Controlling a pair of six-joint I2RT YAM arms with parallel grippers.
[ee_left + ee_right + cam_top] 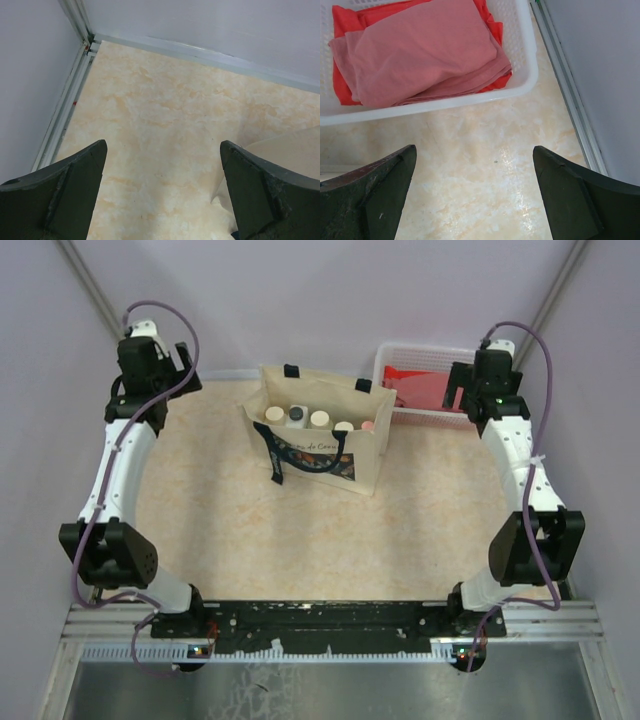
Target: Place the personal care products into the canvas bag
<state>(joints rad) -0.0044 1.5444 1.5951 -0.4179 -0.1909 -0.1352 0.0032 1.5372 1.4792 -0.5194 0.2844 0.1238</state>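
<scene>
Tabletop [250, 540] looks smooth and a bit glossy, canvas bag [362, 468] is matt cloth, basket [470, 97] is white perforated plastic holding soft folded cloth [420, 50].

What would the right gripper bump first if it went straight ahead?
Probably the white basket of cloths. The right gripper is open and empty; depth is unclear.

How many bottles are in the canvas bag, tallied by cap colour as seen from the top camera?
Cream-capped bottles: 3
Dark-capped bottle: 1
Pink flask: 1
Total: 5, all inside the canvas bag.
</scene>
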